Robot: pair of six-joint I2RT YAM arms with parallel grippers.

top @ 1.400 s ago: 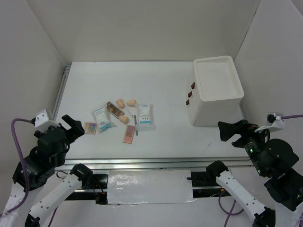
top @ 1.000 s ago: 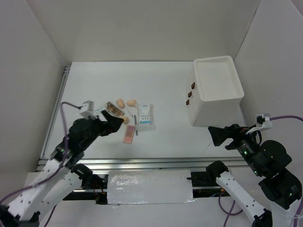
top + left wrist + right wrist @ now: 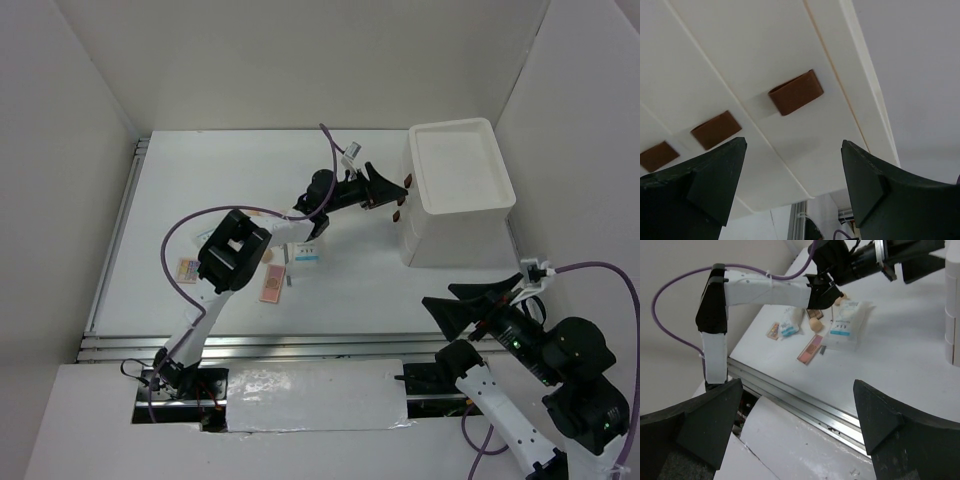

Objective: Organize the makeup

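Top external: white walls (image 3: 300, 60) enclose the white counter (image 3: 200, 170); left hand (image 3: 390, 188), spread empty, faces the drawer box (image 3: 460, 180); right hand (image 3: 438, 297) gapes empty too.

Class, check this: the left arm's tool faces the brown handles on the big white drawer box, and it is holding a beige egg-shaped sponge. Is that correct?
Not quite. The left tool does face the brown rectangular handles on the big white drawer box, but it is open and holds nothing, as the left wrist view shows.
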